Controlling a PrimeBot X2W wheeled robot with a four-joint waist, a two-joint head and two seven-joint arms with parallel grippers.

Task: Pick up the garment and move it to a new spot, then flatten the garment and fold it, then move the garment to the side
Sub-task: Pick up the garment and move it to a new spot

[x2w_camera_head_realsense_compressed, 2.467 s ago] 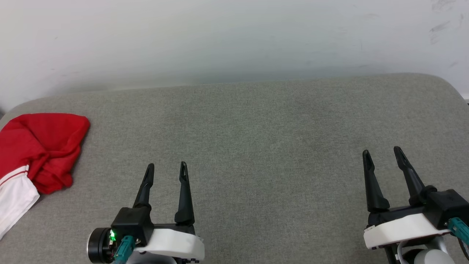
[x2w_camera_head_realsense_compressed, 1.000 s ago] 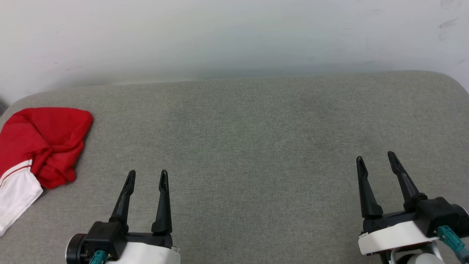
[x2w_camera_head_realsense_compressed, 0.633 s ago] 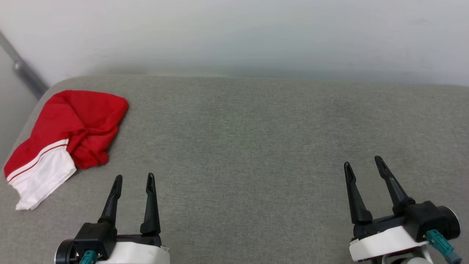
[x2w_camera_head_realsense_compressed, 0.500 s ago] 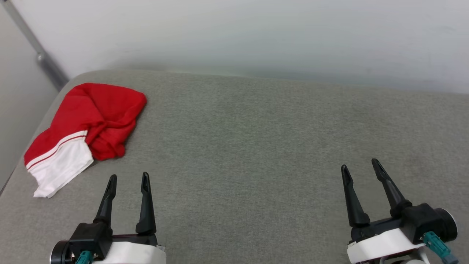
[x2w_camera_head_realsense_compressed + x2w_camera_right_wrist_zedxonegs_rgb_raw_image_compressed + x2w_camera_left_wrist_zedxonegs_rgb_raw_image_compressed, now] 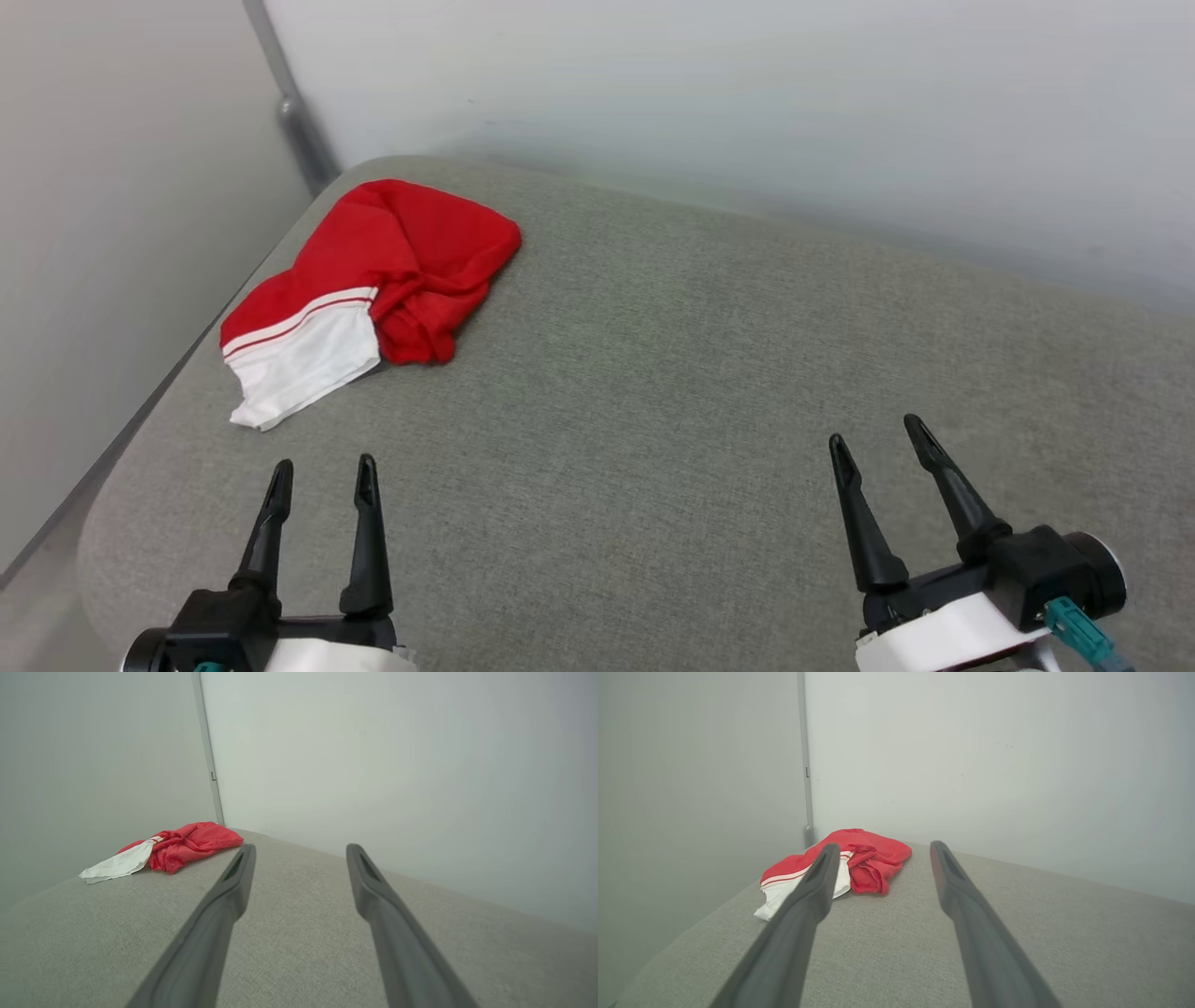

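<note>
The garment point(image 5: 411, 252) lay crumpled at the far left corner of the grey tabletop point(image 5: 653, 392), its white end nearest me. My left fingers point(image 5: 367, 541) stood apart, empty, just short of it. My right fingers point(image 5: 861, 523), also apart and empty, hovered well off to the right.

The left gripper point(image 5: 324, 462), lower left of the frame, has two long tapered black fingers point(image 5: 366, 551) on a black block point(image 5: 224, 616) above a white shell point(image 5: 345, 661). The right gripper point(image 5: 875, 429), lower right, is built alike, with a round black end cap point(image 5: 1102, 574) and a teal connector point(image 5: 1074, 630) at its outer side
</note>
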